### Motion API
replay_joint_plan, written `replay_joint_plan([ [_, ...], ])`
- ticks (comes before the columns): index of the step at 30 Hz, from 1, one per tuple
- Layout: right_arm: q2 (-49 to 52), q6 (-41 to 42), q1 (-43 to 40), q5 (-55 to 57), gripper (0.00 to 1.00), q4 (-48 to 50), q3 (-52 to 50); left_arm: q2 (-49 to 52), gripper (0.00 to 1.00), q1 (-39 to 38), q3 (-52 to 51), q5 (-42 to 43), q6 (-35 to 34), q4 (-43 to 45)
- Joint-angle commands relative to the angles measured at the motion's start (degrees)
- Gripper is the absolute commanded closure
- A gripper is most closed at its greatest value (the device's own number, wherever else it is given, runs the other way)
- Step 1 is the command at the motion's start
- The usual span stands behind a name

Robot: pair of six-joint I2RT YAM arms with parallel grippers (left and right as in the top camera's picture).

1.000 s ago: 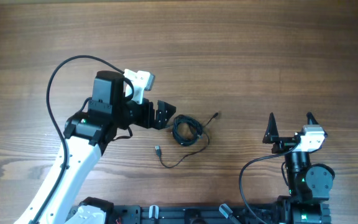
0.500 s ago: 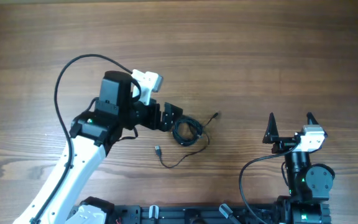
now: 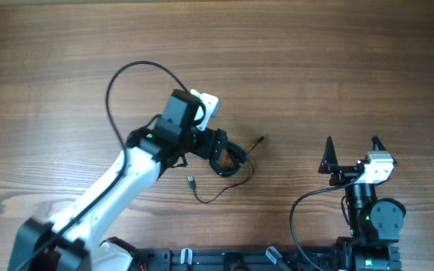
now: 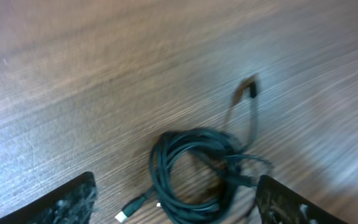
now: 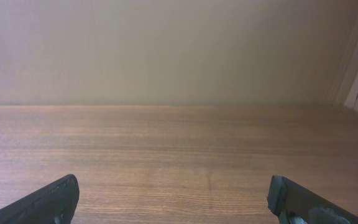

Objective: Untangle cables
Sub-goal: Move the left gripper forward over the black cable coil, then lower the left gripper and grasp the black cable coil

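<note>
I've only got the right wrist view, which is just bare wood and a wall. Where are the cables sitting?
Observer: The cables lie in one small coil near the middle of the table, over on the left arm's side.
Operator: Is the left arm anywhere near them?
Observer: Yes. The left gripper is right at the coil with its jaws open, one finger on each side of it.
Operator: Any loose ends showing?
Observer: Two. The far plug end trails out toward your side, and the near plug end trails toward the robot's base.
</note>
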Motion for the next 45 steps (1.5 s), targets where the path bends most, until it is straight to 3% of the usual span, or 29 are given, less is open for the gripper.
replay_joint_plan([
  [1, -0.8, -0.5, -0.3, -0.7, 0.00, 0.2, -0.2, 5.8, 0.21, -1.1, 0.9, -3.7, 0.9, 0.6],
  [9, -0.8, -0.5, -0.3, -0.7, 0.00, 0.2, -0.2, 11.6, 0.38, -1.1, 0.9, -3.7, 0.9, 2.4],
  [11, -0.8, -0.5, -0.3, -0.7, 0.00, 0.2, -0.2, 12.1, 0.50, -1.1, 0.9, -3.7, 0.7, 2.4],
  [22, -0.8, -0.5, -0.3, -0.7, 0.00, 0.2, -0.2, 14.7, 0.51, -1.2, 0.8, 1.6, 0.6, 2.4],
  [30, -0.8, -0.5, -0.3, -0.7, 0.00, 0.2, -0.2, 15.3, 0.69, -2.0, 0.7, 1.5, -0.2, 2.2],
  [35, -0.8, -0.5, -0.3, -0.7, 0.00, 0.2, -0.2, 15.3, 0.75, -2.0, 0.7, 1.3, -4.9, 1.9],
  [45, -0.8, -0.5, -0.3, -0.7, 0.00, 0.2, -0.2, 19.5, 0.71, -2.0, 0.7, 1.3, -9.4, 1.5],
])
